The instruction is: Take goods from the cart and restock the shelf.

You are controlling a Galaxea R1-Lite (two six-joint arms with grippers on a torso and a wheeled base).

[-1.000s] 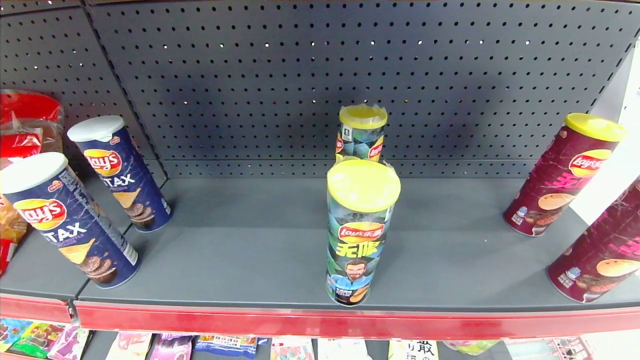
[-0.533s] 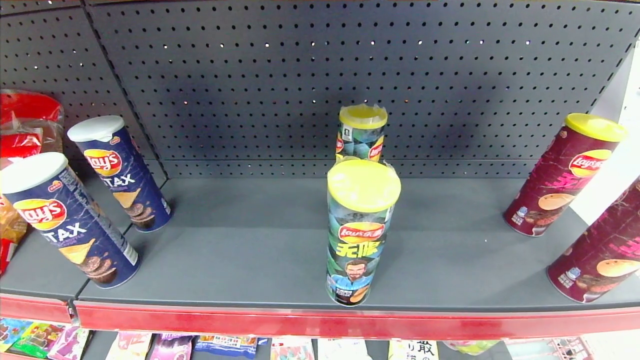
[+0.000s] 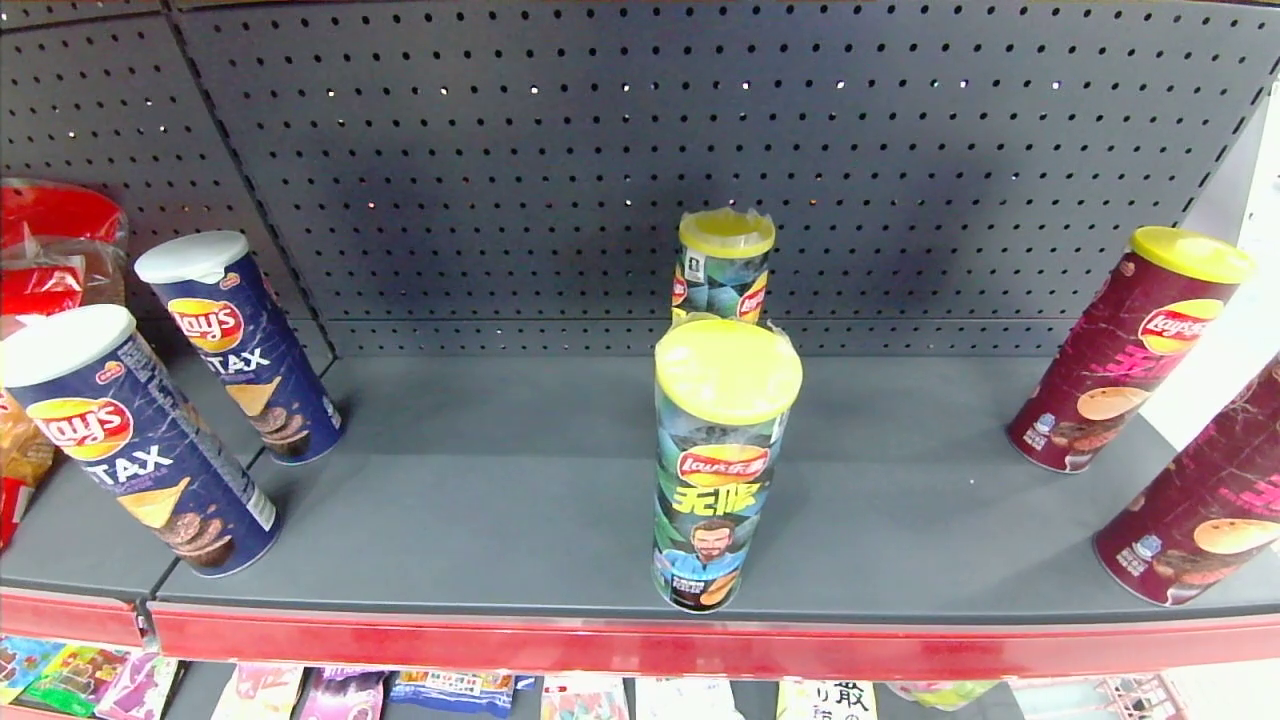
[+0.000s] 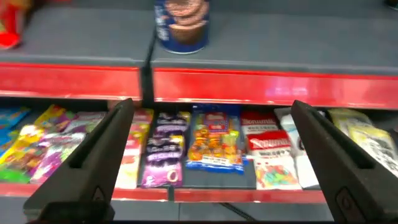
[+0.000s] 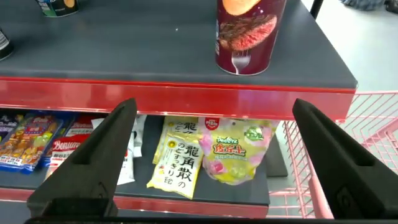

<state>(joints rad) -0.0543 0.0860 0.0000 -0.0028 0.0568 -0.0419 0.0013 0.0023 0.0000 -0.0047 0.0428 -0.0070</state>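
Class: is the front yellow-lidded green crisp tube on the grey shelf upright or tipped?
Upright: the yellow-lidded green crisp tube stands on its base on the grey shelf, lid uppermost.

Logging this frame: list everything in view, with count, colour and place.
shelf: one, grey, red front edge
pegboard: one, dark grey, behind shelf
blue cans: two, white lids, shelf's left
green cans: two, yellow lids, centre, one behind the other
maroon cans: two, shelf's right
red packets: count unclear, far left
snack bags: many, mixed colours, lower shelf
cart: one, pink wire, past shelf's right end
left end effector: open, empty, facing shelf edge
right end effector: open, empty, facing shelf edge
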